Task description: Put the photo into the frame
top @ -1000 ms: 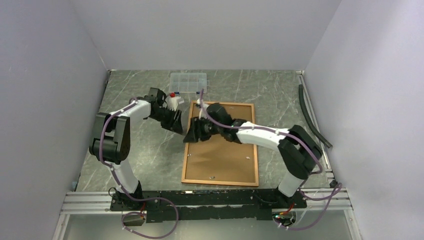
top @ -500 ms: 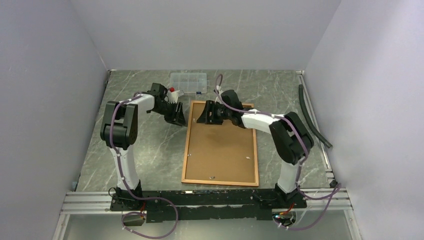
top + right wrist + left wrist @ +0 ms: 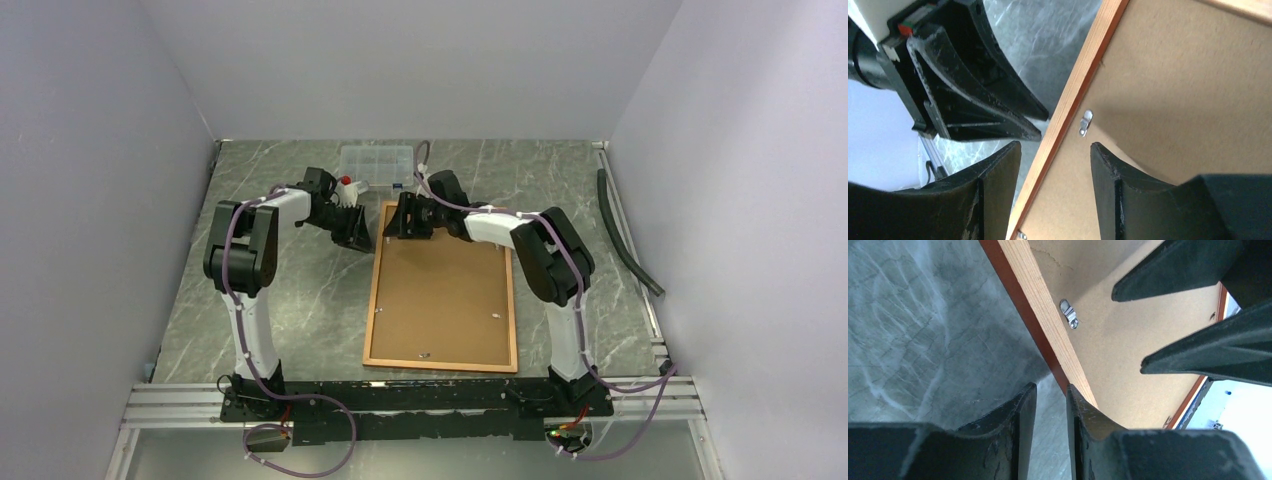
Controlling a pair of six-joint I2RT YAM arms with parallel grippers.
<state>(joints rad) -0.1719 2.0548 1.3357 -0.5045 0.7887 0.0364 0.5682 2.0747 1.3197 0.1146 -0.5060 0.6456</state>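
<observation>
The frame point(image 3: 373, 300) lies face down on the table, its light wood back up, with the brown backing board point(image 3: 440, 290) set in it. The photo is out of view. My left gripper point(image 3: 356, 238) hovers just outside the frame's far left corner. Its fingers stand a narrow gap apart with nothing between them point(image 3: 1050, 395), next to the frame's red edge point(image 3: 1013, 285). My right gripper point(image 3: 405, 224) is open and empty point(image 3: 1055, 150). It straddles the frame's left rail point(image 3: 1073, 100) near a metal turn clip point(image 3: 1086, 122).
A clear plastic compartment box point(image 3: 376, 165) stands at the back, behind both grippers. A black hose point(image 3: 625, 230) lies along the right wall. Grey walls close in the table on three sides.
My right gripper has moved from over the board's upper left out to the frame's far left corner. My left gripper pulled back a little and stays beside that corner.
</observation>
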